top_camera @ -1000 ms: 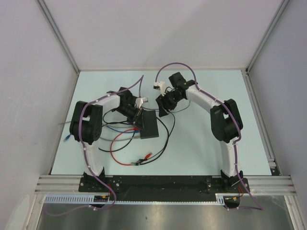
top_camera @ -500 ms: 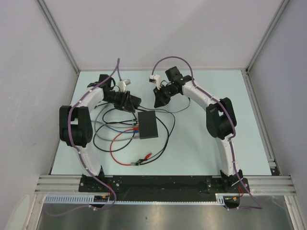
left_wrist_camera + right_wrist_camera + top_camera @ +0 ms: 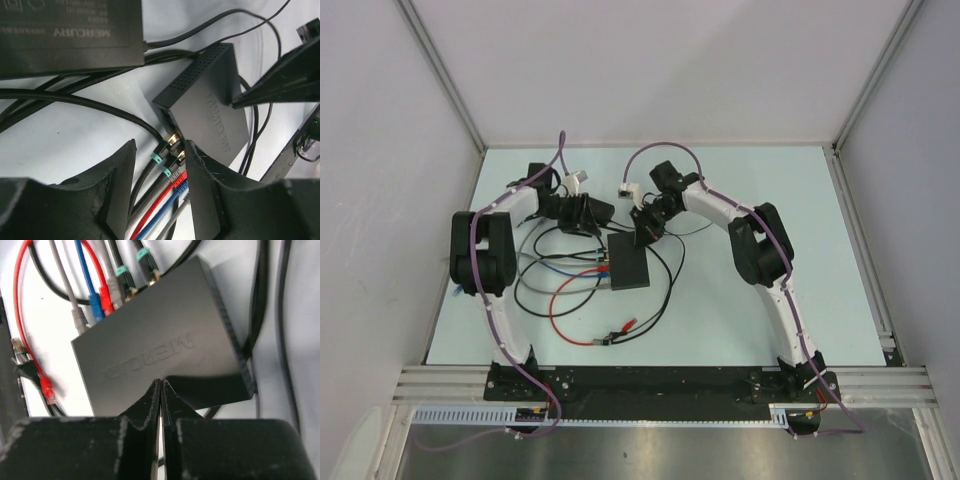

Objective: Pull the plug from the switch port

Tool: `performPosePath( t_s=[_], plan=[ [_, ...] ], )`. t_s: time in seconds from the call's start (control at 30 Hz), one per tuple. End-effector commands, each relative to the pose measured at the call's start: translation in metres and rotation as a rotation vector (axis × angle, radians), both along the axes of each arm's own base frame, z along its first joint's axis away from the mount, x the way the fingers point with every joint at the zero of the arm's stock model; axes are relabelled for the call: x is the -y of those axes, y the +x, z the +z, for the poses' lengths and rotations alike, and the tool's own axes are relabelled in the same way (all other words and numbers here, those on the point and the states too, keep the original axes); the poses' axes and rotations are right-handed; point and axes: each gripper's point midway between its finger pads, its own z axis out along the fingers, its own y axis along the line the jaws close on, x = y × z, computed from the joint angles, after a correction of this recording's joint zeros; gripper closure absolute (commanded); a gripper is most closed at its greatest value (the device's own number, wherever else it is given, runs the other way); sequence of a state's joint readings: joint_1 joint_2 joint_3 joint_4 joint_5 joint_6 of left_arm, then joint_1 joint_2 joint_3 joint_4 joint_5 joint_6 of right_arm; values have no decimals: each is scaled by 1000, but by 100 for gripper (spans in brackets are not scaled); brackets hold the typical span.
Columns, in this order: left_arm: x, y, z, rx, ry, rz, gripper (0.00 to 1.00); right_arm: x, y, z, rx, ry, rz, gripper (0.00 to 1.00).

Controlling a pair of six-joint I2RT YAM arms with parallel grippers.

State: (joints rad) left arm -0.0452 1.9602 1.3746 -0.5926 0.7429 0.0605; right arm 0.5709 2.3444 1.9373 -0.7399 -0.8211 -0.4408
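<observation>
The right jaws are seen closed together into one wedge, with their tips set on the lid of the switch (image 3: 165, 355) close to its cable-free edge. This is judged to be a hold-down, so that the box is kept from sliding on the worktop (image 3: 740, 290) when a plug is drawn. Whether the tips truly bear on the lid or hang just above it cannot be told for sure from the wrist view.

The left jaws are held apart and nothing is gripped. Straight ahead of their gap the socket edge of the switch is presented, and two black plugs with teal collars (image 3: 161, 150) are lined up nearest that gap, which suits a straight pull away from the right jaws. Red and blue leads (image 3: 165, 200) are run back between the left jaws. A black adapter block (image 3: 70, 35) is left beyond and to the left of them, clear of the gap.

The switch is shown as a flat matte black box with raised lettering on its lid, a grid of vent holes along one side wall, and a full row of plugs seated.
</observation>
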Motion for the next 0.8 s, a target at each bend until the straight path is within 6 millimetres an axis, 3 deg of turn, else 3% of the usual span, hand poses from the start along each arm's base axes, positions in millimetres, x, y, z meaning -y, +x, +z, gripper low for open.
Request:
performPosePath(
  t_s=[0.0, 0.33, 0.77],
  plan=[
    [5, -3, 2, -11, -55, -29, 51, 1, -3, -11, -30, -17, -15, 97],
    [10, -18, -13, -74, -95, -60, 55, 7, 4, -37, -12, -98, -68, 100],
    [17, -33, -26, -147, -145, -95, 60, 7, 2, -41, 1, -122, -76, 100]
  ],
)
